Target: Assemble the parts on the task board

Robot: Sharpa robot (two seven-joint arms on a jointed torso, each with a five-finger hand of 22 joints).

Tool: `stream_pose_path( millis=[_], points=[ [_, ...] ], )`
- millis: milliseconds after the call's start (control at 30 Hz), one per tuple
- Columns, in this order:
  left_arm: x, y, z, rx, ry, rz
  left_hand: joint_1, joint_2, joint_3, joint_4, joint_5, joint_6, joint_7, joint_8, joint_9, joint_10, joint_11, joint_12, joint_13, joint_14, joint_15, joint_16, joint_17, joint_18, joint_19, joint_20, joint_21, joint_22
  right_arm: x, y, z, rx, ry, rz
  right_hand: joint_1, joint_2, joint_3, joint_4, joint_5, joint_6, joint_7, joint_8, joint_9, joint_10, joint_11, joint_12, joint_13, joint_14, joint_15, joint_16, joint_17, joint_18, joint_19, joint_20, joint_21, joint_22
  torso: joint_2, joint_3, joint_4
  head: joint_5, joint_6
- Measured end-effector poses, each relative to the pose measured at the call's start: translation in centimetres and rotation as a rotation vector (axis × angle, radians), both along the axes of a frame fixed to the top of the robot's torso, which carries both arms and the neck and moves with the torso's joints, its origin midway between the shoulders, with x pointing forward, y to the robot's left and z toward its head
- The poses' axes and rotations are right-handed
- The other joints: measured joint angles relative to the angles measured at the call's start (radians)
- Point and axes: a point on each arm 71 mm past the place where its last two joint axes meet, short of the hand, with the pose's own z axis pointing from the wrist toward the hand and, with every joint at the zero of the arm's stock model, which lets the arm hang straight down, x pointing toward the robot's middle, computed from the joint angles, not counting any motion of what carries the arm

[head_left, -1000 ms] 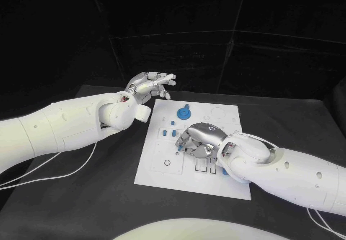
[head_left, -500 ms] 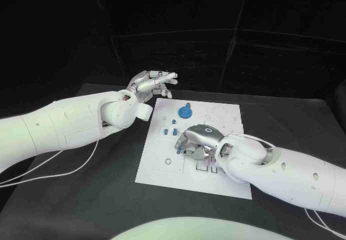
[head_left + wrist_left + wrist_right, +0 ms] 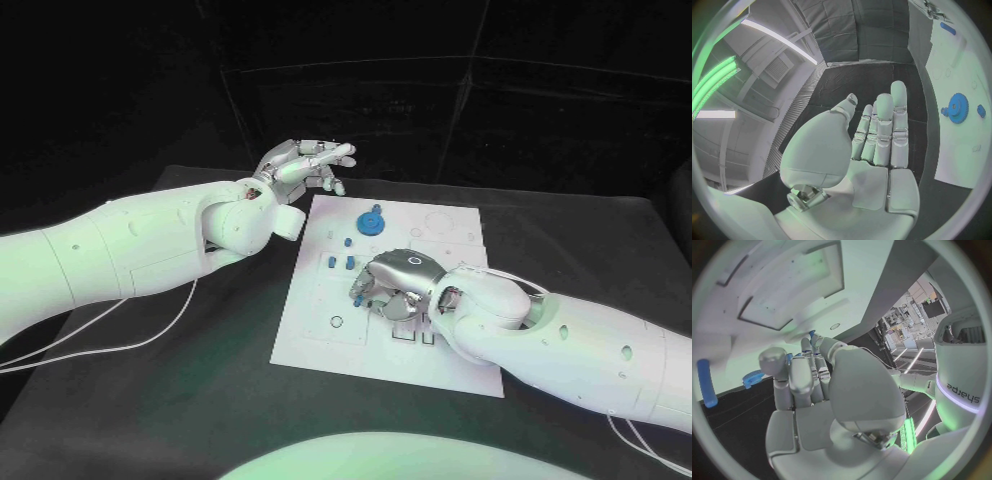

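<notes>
Several blue parts [image 3: 371, 222] stand in the task board [image 3: 325, 345].

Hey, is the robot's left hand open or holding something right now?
Open: the left hand holds nothing, fingers extended, off the task board.

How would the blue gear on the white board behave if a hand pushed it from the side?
The blue gear looks like stiff plastic, so it would probably not bend. It seems seated on the task board, so it would likely turn or resist rather than slide. Its toothed rim probably gives fingers some hold.
</notes>
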Motion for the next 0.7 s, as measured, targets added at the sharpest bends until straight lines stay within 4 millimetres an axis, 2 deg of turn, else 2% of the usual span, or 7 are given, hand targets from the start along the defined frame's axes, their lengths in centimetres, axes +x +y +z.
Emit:
stream_pose_path(
  millis=[633,700],
  points=[
    [0.04,0.03,-0.02,0.001,0.001,0.001,0.0,0.0,0.0,0.0,0.0,0.0,0.0,0.0,0.0,0.0,0.0,0.0,0.0,-0.004,0.004,0.0,0.0,0.0,0.0,0.0,0.0,-0.001,-0.23,0.59,-0.14,-0.039,-0.025,0.019,-0.009,-0.009,0.003,-0.003,0.0,0.0,0.0,0.0,0.0,0.0,0.0,0.0,0.0,0.0,0.0,0.0,-0.003,0.0,0.0,0.0,0.0,-0.005,-0.001,0.0004,-0.0014,0.002,-0.006],
    [0.05,0.04,-0.03,0.001,0.001,0.001,0.0,0.0,0.0,0.0,0.0,0.0,0.0,0.0,0.0,0.0,0.0,0.0,0.0,-0.004,0.004,0.0,0.0,0.0,0.0,0.0,0.0,-0.001,-0.24,0.61,-0.15,-0.041,-0.026,0.02,-0.02,-0.012,0.003,-0.003,0.0,-0.006,0.005,-0.001,-0.001,-0.007,0.007,-0.001,0.0,0.0,0.0,0.0,-0.006,0.0,-0.006,0.006,0.0,-0.01,-0.001,0.0004,-0.0018,0.002,-0.006]
  ],
)
